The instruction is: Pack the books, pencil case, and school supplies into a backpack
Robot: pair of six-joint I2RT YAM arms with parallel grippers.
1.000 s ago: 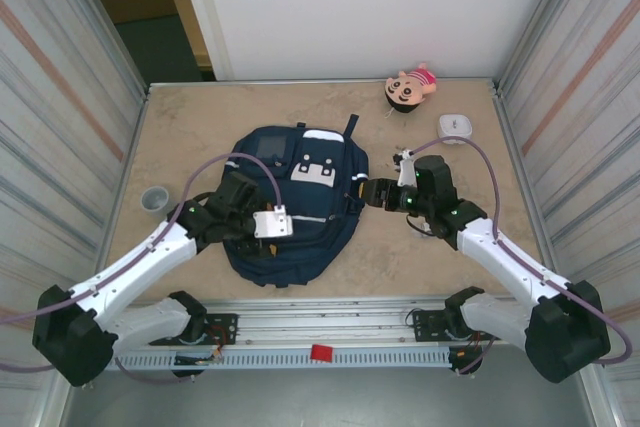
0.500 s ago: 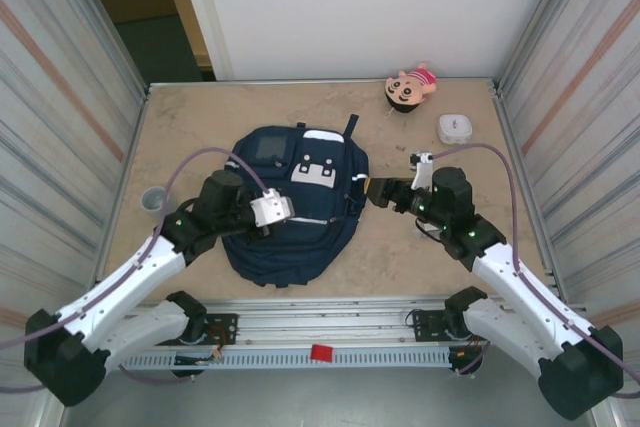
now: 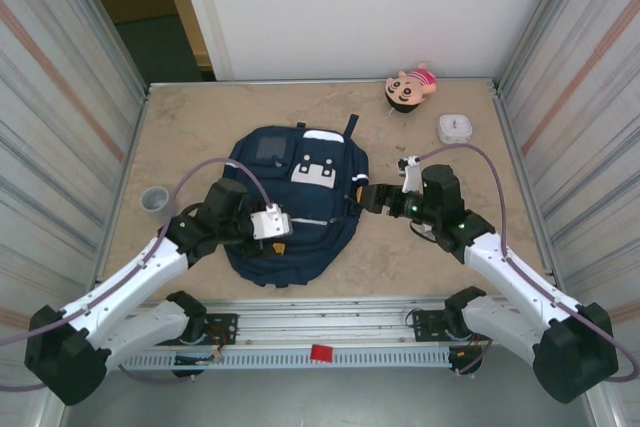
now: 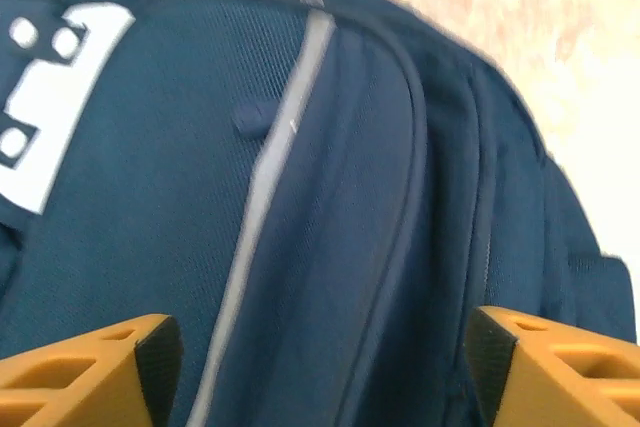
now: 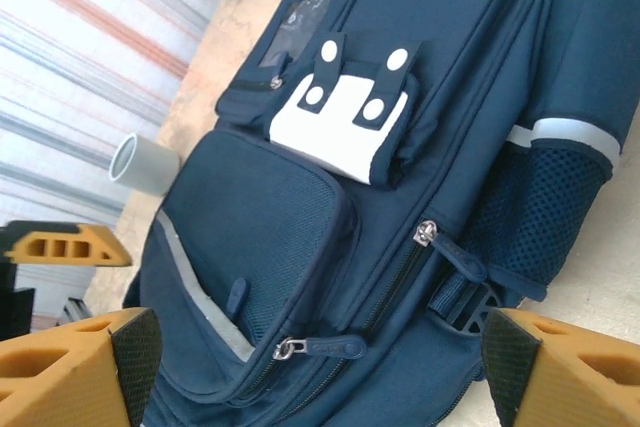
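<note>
The navy backpack (image 3: pixel 300 197) lies flat in the middle of the table, front side up, with its zips closed. My left gripper (image 3: pixel 266 240) hovers over its lower front. In the left wrist view this gripper (image 4: pixel 320 372) is open, with the backpack's (image 4: pixel 330 207) fabric and pale stripe (image 4: pixel 270 157) beneath and nothing held. My right gripper (image 3: pixel 363 197) sits at the backpack's right edge. It (image 5: pixel 320 367) is open too, facing the side of the backpack (image 5: pixel 290 217) and two zip pulls (image 5: pixel 335 347). The books, pencil case and school supplies are out of view.
A pink plush doll (image 3: pixel 410 87) and a white rounded box (image 3: pixel 455 128) lie at the back right. A small grey cup (image 3: pixel 154 198) stands left of the backpack and also appears in the right wrist view (image 5: pixel 145 162). Corrugated metal walls close both sides.
The left arm lifted off the backpack, then came back down over its lower front. The right gripper drew back to the right, then returned to the backpack's right edge.
</note>
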